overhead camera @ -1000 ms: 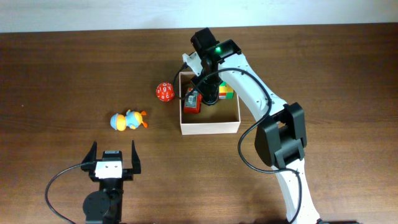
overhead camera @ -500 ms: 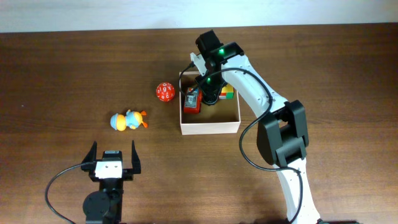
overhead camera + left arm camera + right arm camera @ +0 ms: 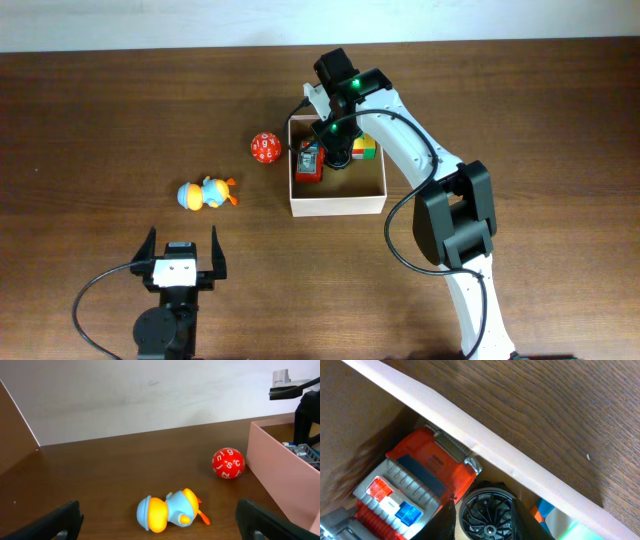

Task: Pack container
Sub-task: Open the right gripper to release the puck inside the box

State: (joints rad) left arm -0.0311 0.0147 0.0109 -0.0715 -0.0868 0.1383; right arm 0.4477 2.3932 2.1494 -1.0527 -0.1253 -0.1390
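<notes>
The container (image 3: 337, 208) is a square white-walled box with a tan inside, at the table's middle; its wall also shows in the left wrist view (image 3: 280, 475) and the right wrist view (image 3: 485, 435). My right gripper (image 3: 338, 160) reaches into its far part and is shut on a black wheel (image 3: 487, 510), fingers (image 3: 487, 521) on both sides. A red toy fire truck (image 3: 309, 162) lies beside it (image 3: 420, 480). A green-yellow block (image 3: 364, 148) sits in the far right corner. My left gripper (image 3: 182, 262) is open and empty near the front edge.
A red lettered ball (image 3: 264, 148) lies on the table just left of the container, also in the left wrist view (image 3: 228, 463). A blue and orange duck toy (image 3: 207, 193) lies on its side further left, ahead of the left gripper (image 3: 170, 510).
My right wrist has shifted slightly to the right over the container's far part, then held still. The left arm and the loose toys have not moved.
</notes>
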